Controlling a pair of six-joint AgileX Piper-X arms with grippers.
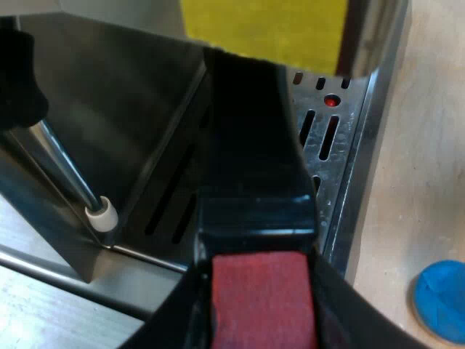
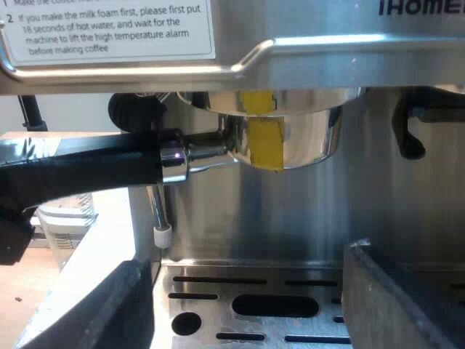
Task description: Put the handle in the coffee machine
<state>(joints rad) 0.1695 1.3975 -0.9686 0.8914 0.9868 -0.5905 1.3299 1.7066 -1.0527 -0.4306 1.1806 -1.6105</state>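
Metal holder [image 2: 305,138] sits at machine [image 2: 327,43] head, clear above drip tray [image 2: 218,289].

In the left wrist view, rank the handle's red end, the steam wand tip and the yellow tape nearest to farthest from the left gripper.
1. Red end: held in the jaws of the left gripper.
2. Steam wand tip: beside the handle, over the tray.
3. Yellow tape: at the handle's far end.
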